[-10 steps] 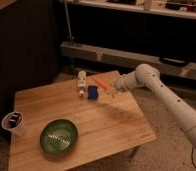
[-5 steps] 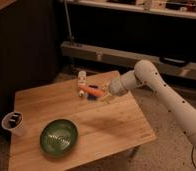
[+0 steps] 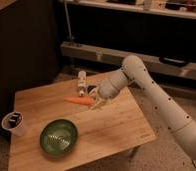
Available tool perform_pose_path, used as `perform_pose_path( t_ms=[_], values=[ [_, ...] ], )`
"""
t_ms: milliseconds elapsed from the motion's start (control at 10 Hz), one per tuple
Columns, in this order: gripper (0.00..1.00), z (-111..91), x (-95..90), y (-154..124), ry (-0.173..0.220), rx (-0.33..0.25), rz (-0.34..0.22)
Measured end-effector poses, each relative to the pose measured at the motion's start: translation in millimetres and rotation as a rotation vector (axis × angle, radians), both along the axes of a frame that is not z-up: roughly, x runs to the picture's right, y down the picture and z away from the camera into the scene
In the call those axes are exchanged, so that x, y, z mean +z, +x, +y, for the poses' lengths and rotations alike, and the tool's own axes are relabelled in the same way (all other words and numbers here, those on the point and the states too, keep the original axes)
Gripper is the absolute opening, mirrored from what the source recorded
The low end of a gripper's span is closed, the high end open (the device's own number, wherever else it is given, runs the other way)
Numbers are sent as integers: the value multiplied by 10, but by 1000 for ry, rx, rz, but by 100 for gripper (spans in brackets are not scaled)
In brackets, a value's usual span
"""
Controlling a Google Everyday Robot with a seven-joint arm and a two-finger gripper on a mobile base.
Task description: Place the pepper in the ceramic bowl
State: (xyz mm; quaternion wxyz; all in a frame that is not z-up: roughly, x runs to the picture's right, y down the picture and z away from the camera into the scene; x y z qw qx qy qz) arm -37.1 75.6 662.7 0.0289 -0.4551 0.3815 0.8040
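The pepper (image 3: 79,101) is slim and orange. It lies level just above the middle of the wooden table (image 3: 116,125), with its thick end in my gripper (image 3: 95,102). The gripper is shut on the pepper and reaches in from the right on the white arm (image 3: 141,80). The ceramic bowl (image 3: 59,136) is dark green with a paler inside. It stands near the table's front left, below and left of the pepper, with nothing in it.
A white bottle (image 3: 82,82) stands at the table's far edge, just behind the gripper. A small dark blue object (image 3: 91,90) sits beside it. A small white cup (image 3: 13,124) stands at the left edge. A dark cabinet lies behind.
The gripper has carried the pepper leftward and toward the front, away from the bottle and closer to the bowl. The bowl, cup and bottle have not moved.
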Motion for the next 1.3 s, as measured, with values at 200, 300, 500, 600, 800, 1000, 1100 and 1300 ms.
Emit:
perform_pose_path(
  t_ms=[200,300,500,600,800,1000,1100,1300],
  values=[
    [14,91,-113,-181,-16,-66,-35],
    [16,132,-162,-269,-21,-96,-47],
    [35,235,-266,-495,-38,-167,-66],
    [47,274,-306,-601,-44,-202,-65],
    [67,262,-331,-658,-37,-238,-45],
    [80,239,-300,-702,-48,-247,-29],
    [80,201,-248,-685,-68,-234,-17],
    [80,163,-192,-669,-108,-215,-19]
  ],
)
